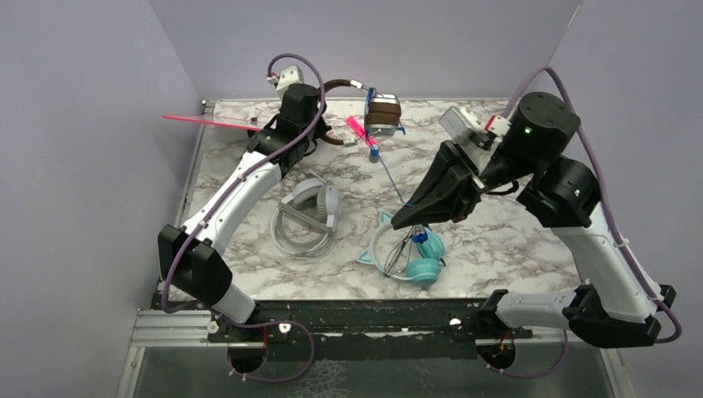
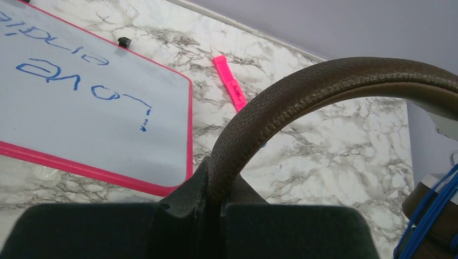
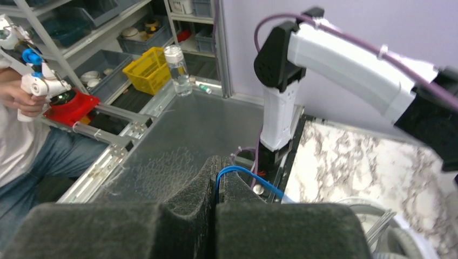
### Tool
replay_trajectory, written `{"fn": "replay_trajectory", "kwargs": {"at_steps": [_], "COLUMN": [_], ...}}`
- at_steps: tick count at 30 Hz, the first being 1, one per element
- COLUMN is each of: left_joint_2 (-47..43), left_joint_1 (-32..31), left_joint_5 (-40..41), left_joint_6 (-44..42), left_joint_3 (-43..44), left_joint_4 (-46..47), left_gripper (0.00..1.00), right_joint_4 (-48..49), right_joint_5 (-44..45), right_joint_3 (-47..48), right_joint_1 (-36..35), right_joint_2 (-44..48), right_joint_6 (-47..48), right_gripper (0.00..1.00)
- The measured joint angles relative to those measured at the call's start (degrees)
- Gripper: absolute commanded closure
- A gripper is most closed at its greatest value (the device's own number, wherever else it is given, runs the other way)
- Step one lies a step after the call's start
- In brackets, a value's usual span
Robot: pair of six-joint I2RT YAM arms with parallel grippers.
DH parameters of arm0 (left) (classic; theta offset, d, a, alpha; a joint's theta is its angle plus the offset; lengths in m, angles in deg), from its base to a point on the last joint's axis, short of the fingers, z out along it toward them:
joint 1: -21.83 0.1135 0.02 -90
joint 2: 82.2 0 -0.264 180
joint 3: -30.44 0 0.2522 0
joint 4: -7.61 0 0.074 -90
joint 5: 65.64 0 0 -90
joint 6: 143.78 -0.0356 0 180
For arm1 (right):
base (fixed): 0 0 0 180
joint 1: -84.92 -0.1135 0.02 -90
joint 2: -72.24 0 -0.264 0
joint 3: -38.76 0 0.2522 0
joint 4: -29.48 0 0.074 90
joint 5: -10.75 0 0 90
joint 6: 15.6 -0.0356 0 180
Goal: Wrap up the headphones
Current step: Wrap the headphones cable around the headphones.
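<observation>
Teal headphones [image 1: 417, 257] with cat ears are laid on the near middle of a marble-patterned table [image 1: 514, 240]. Just to their left and slightly farther, white-grey headphones [image 1: 308, 217] are laid flat, apart from the teal set. Above the teal set the right gripper [image 1: 404, 221] is held with its tip angled down and to the left. In the right wrist view its jaws are seen clenched on a thin blue cord [image 3: 246, 177], which loops out from between the pads. In the overhead view the cord is drawn from that tip across the table toward the far side, where the brown headphones [image 1: 381, 109] are found near the far edge, with blue turns of cord on the cups. The brown padded headband [image 2: 302, 97] is gripped by the left gripper [image 2: 216, 216], its jaws clamped tight on the band at the far left of centre. The cups are held clear of the table. A pink marker [image 1: 358, 128] is laid just beside the brown set. A pink-framed whiteboard [image 2: 92, 102] with blue handwriting is seen at the far left.
</observation>
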Motion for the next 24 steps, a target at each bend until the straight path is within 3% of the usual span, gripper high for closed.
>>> {"fn": "replay_trajectory", "kwargs": {"at_steps": [7, 13, 19, 24], "left_joint_2": [0.0, 0.1, -5.9, -15.8], "left_joint_1": [-2.8, -11.1, -17.9, -19.4], "left_joint_5": [1.1, 8.4, 10.6, 10.5], "left_joint_6": [-0.9, -8.5, -17.6, -24.7], "left_joint_3": [-5.7, -7.5, -21.3, -31.8], "left_joint_4": [3.5, 6.1, 15.0, 20.3], "left_gripper": [1.00, 1.00, 1.00, 1.00], "right_joint_4": [7.8, 6.4, -1.4, -6.8], "right_joint_5": [-1.4, 0.1, 10.3, 21.9], "right_joint_3": [2.7, 10.5, 19.7, 23.4], "right_joint_1": [0.0, 0.0, 0.0, 0.0], "right_joint_2": [-0.1, -6.9, -11.2, -13.0], "right_joint_6": [-4.9, -3.8, 0.3, 4.7], "right_gripper": [0.99, 0.99, 1.00, 0.99]}}
